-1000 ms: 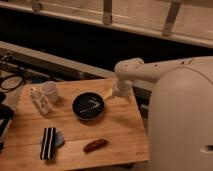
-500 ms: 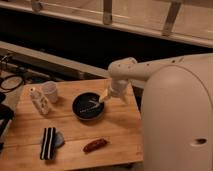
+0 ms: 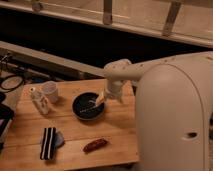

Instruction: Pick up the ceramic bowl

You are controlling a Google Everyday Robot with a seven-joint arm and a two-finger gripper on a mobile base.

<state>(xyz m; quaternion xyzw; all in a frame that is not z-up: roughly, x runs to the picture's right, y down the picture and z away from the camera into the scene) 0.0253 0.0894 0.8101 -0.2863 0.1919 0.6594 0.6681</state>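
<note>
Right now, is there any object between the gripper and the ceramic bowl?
Nothing visible is between them. The gripper is at the right rim of the ceramic bowl, over its inside. The white cup stands apart to the bowl's left and the reddish item lies in front of it, both off the path.

A dark, glossy ceramic bowl (image 3: 85,109) sits near the middle of the wooden surface (image 3: 120,131). The tool (image 3: 98,101) hangs over the bowl's rim at 2 o'clock, at the end of the white arm (image 3: 120,75), which reaches in from the robot's body at 3 o'clock. A white cup (image 3: 50,91) stands at 10 o'clock from the bowl, with a small pale bottle (image 3: 39,101) just beside it. A black-and-white striped object (image 3: 48,143) lies at 8 o'clock, and a reddish-brown item (image 3: 95,145) at 6 o'clock.
</note>
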